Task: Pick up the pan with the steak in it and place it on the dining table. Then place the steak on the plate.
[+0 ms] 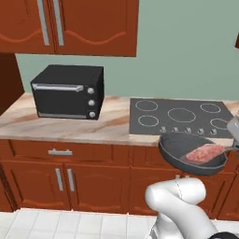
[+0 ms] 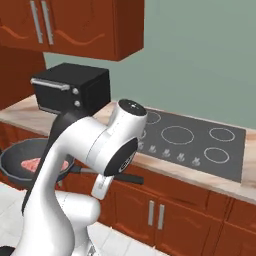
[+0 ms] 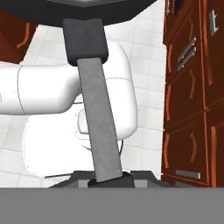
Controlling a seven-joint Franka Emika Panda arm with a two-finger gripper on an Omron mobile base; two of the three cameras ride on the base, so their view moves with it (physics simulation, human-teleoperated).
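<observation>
Hand point(image 3: 105, 179) pinches the pan's handle, carrying the pan point(image 1: 191, 153) in the air just off the front edge of the cooktop point(image 1: 181, 116), steak point(image 1: 203, 152) inside. Transport step; next needs level carrying toward the dining table.

Matt metal, glossy wood, veined stone

The pan point(image 1: 179, 150) looks matt dark grey metal with a dull, faintly speckled handle; the steak point(image 1: 204, 153) is raw pink and marbled. The cabinets point(image 1: 60, 175) are polished red-brown wood, the countertop point(image 1: 109, 126) smooth veined marble, the cooktop point(image 1: 179, 116) flat dark glass, the oven point(image 1: 67, 91) satin black.
</observation>
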